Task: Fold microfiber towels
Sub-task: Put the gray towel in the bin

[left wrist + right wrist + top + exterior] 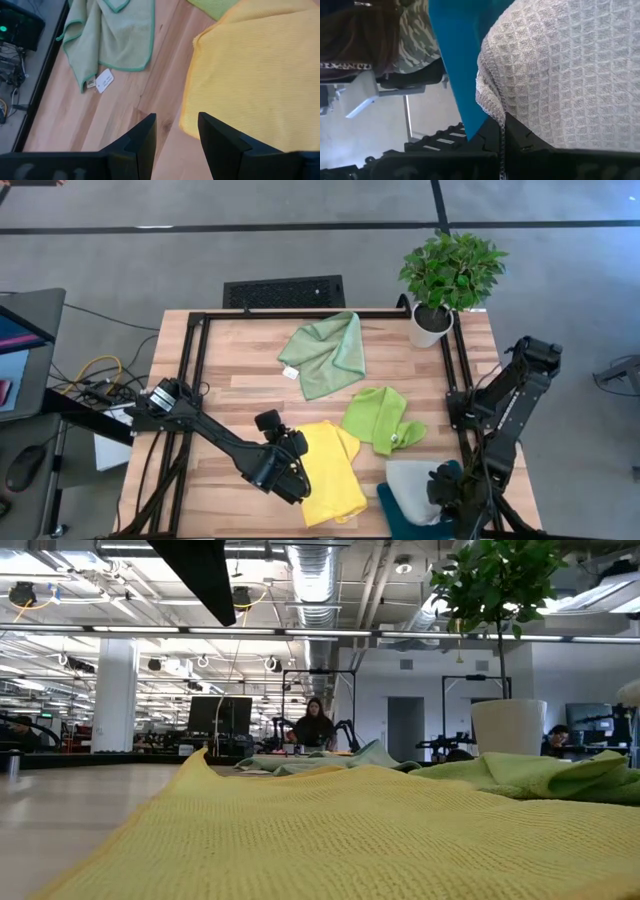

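The bright yellow towel (330,472) lies flat near the table's front edge; it fills the foreground of the low view (350,830). My left gripper (287,460) is part open above the towel's left edge, its fingers (145,137) well clear of the wood. The sage green towel (325,352) lies rumpled farther back. The lime green towel (382,418) lies bunched at the right. The light grey-blue towel (412,483) lies on the teal cloth (392,508). My right gripper (441,485) is shut on it. My right gripper pinches the grey-blue towel's hemmed edge (492,107) between its two fingers; the hem runs down into the gap between them. The towel's waffle weave spreads away from the fingers over the teal cloth (455,60). One layer or several, I cannot tell.
A potted plant in a white pot (432,323) stands at the table's far right corner. A white label (104,81) hangs off the sage green towel's corner. Bare wood lies at the table's left. A person sits at a desk in the room behind (313,725).
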Robot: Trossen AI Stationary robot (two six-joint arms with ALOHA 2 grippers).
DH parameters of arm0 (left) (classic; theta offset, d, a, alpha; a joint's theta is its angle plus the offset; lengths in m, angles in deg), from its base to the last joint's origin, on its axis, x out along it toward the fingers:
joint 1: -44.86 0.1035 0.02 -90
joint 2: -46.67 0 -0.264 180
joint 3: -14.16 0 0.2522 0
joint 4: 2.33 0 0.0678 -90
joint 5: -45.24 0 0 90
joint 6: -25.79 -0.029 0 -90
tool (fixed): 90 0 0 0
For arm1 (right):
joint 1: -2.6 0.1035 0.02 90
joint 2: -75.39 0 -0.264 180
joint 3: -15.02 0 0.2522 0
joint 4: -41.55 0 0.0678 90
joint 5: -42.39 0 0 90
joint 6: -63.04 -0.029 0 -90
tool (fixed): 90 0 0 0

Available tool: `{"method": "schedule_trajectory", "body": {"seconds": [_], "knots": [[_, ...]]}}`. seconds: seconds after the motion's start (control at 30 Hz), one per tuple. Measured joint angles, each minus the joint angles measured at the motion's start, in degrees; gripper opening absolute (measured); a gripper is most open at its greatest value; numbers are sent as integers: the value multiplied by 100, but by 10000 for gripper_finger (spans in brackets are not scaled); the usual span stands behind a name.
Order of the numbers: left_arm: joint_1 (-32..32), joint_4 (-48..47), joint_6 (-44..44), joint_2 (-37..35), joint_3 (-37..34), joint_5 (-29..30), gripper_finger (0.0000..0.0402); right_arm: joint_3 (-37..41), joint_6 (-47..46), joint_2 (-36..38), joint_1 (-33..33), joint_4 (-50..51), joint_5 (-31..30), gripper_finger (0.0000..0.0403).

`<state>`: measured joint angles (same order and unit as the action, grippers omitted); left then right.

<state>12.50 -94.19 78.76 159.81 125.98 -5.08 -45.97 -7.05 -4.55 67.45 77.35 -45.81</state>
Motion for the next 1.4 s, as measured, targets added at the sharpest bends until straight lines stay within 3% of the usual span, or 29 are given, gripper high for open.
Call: {"method": "schedule_trajectory", "body": {"seconds": [0.4, 1.0, 1.17, 1.4], "knots": [[0, 3, -126, 0, 0, -2, 139, 2, -496, 0, 149, -188, 265, 16], [0, 2, -136, 0, 0, -4, 139, 2, -498, 0, -206, -144, 263, 68], [0, 2, -135, 0, 0, -7, 139, 1, -571, 0, -205, -134, 265, 99], [0, 2, -136, 0, 0, -7, 139, 0, -452, 0, -237, -105, 283, 175]]}}
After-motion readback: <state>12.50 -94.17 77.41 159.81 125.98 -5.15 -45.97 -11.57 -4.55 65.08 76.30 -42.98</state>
